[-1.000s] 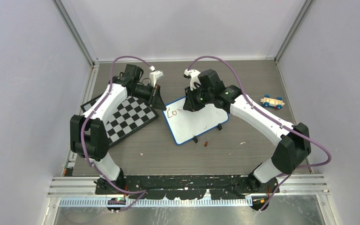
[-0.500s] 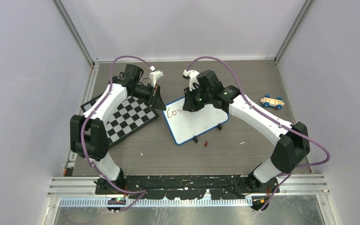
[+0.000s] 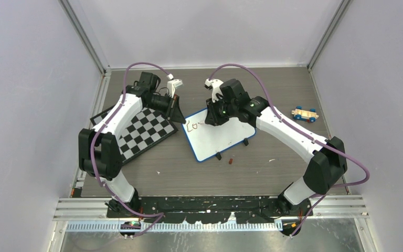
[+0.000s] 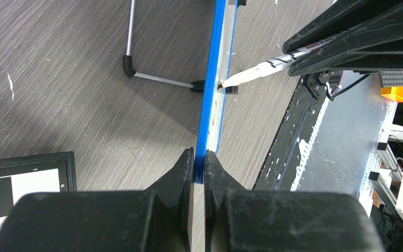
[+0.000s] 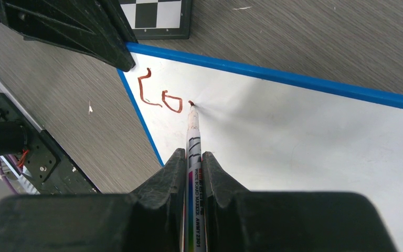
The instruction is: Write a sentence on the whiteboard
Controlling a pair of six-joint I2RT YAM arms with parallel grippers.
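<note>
The whiteboard [image 3: 220,139], white with a blue frame, lies tilted at the table's middle. My left gripper [image 3: 179,114] is shut on the frame's upper-left corner; in the left wrist view the blue edge [image 4: 210,100] runs up from between the jaws of that gripper [image 4: 199,157]. My right gripper [image 5: 193,156] is shut on a white marker [image 5: 193,128]. Its tip touches the whiteboard [image 5: 304,142] just right of the brownish-red letters "Co" [image 5: 160,95], the sentence's start. From above, the right gripper [image 3: 210,118] hovers right of the letters [image 3: 191,126]. The marker [image 4: 252,72] meets the board.
A black-and-white chessboard [image 3: 142,131] lies left of the whiteboard, under the left arm. A small wooden toy car [image 3: 305,114] sits at the right. A small brown piece [image 3: 231,161] lies just in front of the whiteboard.
The right wrist has shifted a little to the left over the board's upper left. The left gripper and the board have not moved.
</note>
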